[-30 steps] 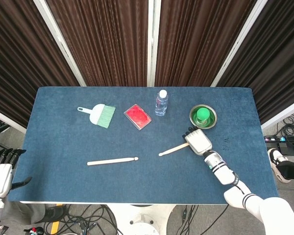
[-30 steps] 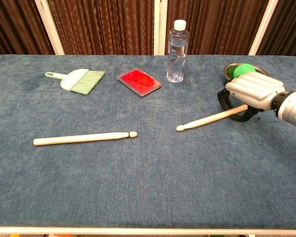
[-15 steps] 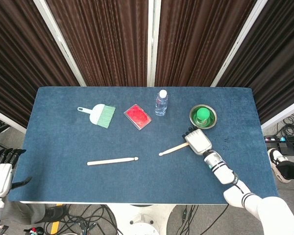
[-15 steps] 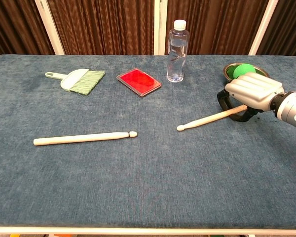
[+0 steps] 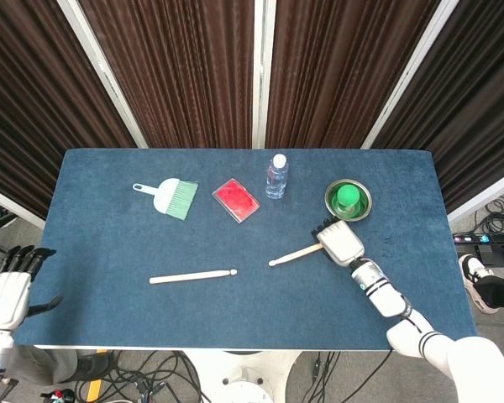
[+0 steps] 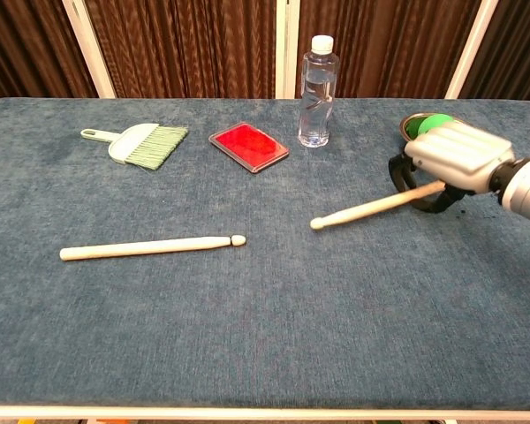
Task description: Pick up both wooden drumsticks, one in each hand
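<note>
A blue carpet-like tabletop (image 5: 109, 243) stands before dark brown curtains (image 5: 176, 67) with white posts between them; cables lie on the floor below its near edge.

The left robot hand (image 5: 7, 294) hangs off the tabletop's left edge, holding nothing, fingers spread; only the head view shows it, and its arm is cut off by the frame. The right robot hand (image 6: 455, 159) is curled around the butt end of one drumstick (image 6: 371, 208); its dark fingers (image 6: 397, 177) wrap underneath, so that end of the stick is hidden. Whether the stick's tip touches the tabletop cannot be told.

That drumstick runs from the right robot hand toward the left and slightly nearer, its rounded tip pointing to the table's middle. The other drumstick (image 6: 150, 247) lies flat on the tabletop, well apart from both hands, its long axis nearly left to right, tip to the right.

Along the far side sit a small green brush (image 5: 170, 197), a red flat case (image 5: 236, 200), a clear water bottle (image 5: 276, 176) standing upright, and a metal bowl (image 5: 361, 206) holding a green ball (image 5: 347, 196), partly hidden behind the right robot hand in the chest view.
</note>
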`<action>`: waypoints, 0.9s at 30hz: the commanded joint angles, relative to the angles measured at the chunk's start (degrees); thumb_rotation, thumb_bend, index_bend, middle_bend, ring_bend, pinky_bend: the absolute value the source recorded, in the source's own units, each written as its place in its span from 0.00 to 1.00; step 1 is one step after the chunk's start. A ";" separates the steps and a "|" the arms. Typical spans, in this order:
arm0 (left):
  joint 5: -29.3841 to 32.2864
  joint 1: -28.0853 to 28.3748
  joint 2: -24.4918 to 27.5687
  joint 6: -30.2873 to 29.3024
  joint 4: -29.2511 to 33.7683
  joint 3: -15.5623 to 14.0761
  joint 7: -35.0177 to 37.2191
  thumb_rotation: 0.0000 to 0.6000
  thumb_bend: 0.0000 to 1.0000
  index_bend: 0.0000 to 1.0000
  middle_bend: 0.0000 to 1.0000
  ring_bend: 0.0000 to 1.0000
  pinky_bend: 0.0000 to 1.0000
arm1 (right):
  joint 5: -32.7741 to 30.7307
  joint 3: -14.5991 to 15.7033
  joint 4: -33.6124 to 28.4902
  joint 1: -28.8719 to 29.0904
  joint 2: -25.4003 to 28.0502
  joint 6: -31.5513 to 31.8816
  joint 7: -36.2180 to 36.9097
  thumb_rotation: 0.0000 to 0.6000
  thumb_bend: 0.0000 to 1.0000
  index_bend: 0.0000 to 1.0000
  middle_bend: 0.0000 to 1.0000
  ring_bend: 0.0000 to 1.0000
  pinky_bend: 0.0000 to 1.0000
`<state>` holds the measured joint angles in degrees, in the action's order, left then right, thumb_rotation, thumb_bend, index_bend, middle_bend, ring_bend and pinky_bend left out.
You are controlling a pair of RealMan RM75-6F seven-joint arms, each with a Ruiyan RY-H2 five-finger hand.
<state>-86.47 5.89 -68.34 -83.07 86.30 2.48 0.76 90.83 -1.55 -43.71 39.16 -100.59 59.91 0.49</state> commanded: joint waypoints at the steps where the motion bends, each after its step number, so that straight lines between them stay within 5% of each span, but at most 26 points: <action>1: -1.44 2.79 0.74 2.38 1.10 0.94 -0.26 1.00 0.01 0.24 0.19 0.12 0.15 | 0.38 -1.13 -8.07 -1.52 5.93 5.48 1.23 1.00 0.74 0.70 0.61 0.39 0.37; 15: 4.23 15.85 -7.70 19.12 8.67 4.08 -12.54 1.00 0.12 0.42 0.41 0.57 0.69 | -4.06 -4.59 -37.25 -9.60 28.14 15.62 -2.99 1.00 0.80 0.71 0.61 0.40 0.37; 27: 18.73 21.94 -21.87 24.62 4.20 5.69 -29.06 1.00 0.19 0.44 0.47 0.69 0.79 | -5.38 -4.42 -38.21 -12.13 30.57 15.41 -1.83 1.00 0.80 0.71 0.61 0.40 0.37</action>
<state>-70.17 26.48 -88.11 -59.54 91.67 7.81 -25.95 85.43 -6.02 -81.98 27.11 -69.97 75.39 -1.41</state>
